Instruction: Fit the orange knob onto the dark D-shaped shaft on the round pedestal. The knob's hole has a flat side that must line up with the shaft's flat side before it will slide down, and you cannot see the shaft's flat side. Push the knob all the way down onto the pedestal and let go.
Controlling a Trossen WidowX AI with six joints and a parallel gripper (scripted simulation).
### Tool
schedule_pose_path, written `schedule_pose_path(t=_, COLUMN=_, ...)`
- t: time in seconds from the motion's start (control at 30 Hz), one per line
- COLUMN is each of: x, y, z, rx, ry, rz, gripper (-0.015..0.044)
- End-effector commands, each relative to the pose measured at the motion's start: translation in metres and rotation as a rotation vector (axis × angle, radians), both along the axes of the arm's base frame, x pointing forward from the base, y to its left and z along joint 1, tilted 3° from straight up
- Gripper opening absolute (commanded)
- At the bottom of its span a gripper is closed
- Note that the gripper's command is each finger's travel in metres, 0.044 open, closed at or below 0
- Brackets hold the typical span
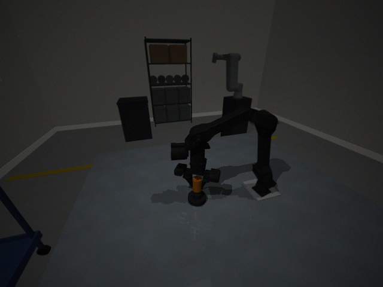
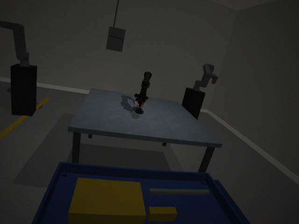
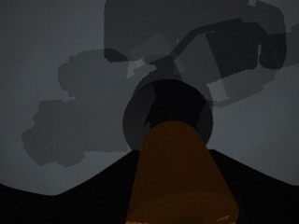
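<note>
Your claw (image 1: 197, 182) is clamped on the orange knob (image 1: 196, 183), gripping its upper end. Knob stands upright, directly over the round pedestal (image 1: 197, 199) on the table (image 1: 216, 241), its lower end at the pedestal's top. Wrist view: knob (image 3: 181, 189) centred over the dark pedestal (image 3: 140, 108); shaft hidden. You cannot tell whether the knob is fully seated.

You see a dark arm (image 1: 263, 148) bent over a grey table (image 1: 216, 241), its gripper (image 1: 197, 180) clamped on an upright orange knob (image 1: 196, 183) directly above a round black pedestal (image 1: 197, 199).
</note>
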State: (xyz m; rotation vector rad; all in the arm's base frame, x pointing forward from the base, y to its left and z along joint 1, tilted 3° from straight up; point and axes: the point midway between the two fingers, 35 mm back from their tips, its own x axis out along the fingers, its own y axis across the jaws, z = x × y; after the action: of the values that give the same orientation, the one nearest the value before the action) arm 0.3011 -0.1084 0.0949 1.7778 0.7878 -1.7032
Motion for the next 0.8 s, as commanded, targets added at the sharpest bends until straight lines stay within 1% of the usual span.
schedule_pose_path(t=0.0, x=-0.0002, y=0.0000, z=-0.0012, rx=-0.001, ry=0.000, rz=-0.006, gripper=0.0000)
schedule_pose_path(t=0.77, x=0.0010, y=-0.0008, z=0.0037, rx=-0.001, ry=0.000, rz=-0.015, gripper=0.0000)
